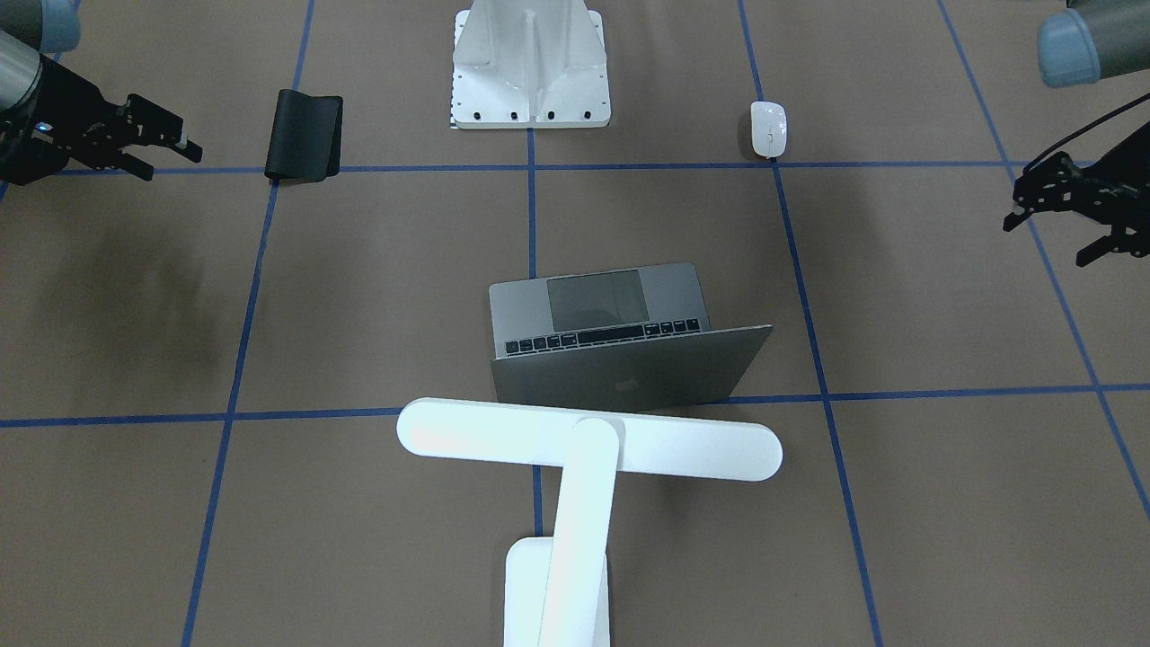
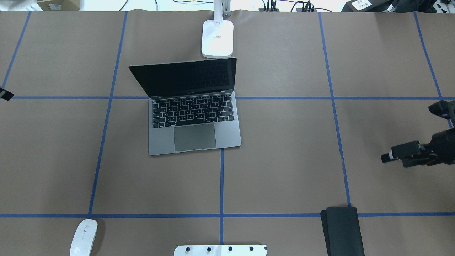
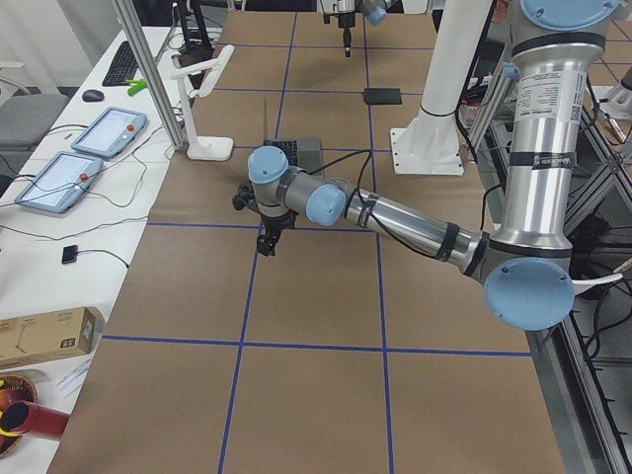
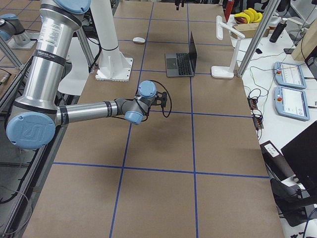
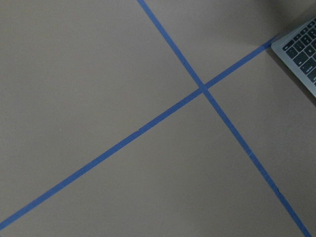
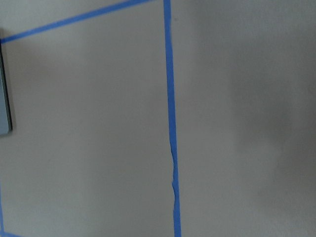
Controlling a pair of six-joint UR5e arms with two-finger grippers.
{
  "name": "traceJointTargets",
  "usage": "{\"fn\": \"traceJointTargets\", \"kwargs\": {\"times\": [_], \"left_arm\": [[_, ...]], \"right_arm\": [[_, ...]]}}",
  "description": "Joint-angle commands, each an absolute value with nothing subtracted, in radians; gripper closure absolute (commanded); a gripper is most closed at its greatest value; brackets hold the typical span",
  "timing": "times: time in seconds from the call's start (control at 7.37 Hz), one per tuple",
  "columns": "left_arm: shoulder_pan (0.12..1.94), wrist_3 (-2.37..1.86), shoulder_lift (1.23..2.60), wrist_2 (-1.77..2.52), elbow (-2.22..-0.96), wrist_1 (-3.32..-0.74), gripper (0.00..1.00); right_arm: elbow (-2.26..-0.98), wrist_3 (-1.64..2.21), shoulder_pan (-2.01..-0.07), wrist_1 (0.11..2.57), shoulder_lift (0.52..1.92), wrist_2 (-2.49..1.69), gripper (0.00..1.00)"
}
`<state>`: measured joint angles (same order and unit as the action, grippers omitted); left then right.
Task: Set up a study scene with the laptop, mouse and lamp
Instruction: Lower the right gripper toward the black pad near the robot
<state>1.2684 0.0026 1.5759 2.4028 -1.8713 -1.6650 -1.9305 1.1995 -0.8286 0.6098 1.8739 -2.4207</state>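
Across-table front view: laptop (image 1: 620, 346) is open at the centre of the table (image 1: 943, 539), lid back toward this camera and keyboard toward the robot. Lamp (image 1: 588, 440) stands just behind the lid; its bar head overlaps the lid's lower edge in this view. Mouse (image 1: 768, 128) lies on the robot side at view right, just beside a tape (image 1: 629, 166) crossing and well apart from the laptop. Mat (image 1: 304, 135) lies at view left, with the pedestal (image 1: 530, 81) between mat and mouse. Right gripper (image 1: 171, 163) is at the left edge, fingers apart, empty. Left gripper (image 1: 1049, 241) is at the right edge, fingers also apart, empty. Both are well clear of laptop, mouse and lamp.

Overhead:
- Laptop screen is dark.
- Lamp base sits just beyond the lid.
- Mouse is at lower left and mat at lower right, with the pedestal's bolt-hole edge between them at the bottom.
- Right gripper comes in from the right edge, about level with the laptop's front edge.
- Only a tip of the left gripper shows at the left edge.

Left side view: the near left arm's gripper points down over bare table, short of the laptop.

Right side view: the near right arm's gripper is over bare table, with laptop, lamp and mouse beyond it.

Left wrist: a tape cross, and the laptop's keyboard corner at upper right.

Right wrist: bare table and tape. A thin grey edge shows at the left border; cannot tell what it is.
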Motion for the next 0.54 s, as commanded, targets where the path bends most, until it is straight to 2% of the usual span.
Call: {"fn": "traceJointTargets", "kwargs": {"times": [0.0, 0.41], "left_arm": [[1.272, -0.017, 1.52, 2.402, -1.85, -1.764, 0.0], [1.272, -0.015, 1.508, 2.402, -1.852, -1.779, 0.0]], "right_arm": [[-1.931, 1.201, -0.693, 0.604, 1.872, -2.351, 0.02], [-1.933, 1.316, -0.54, 0.604, 1.852, -2.221, 0.02]]}}
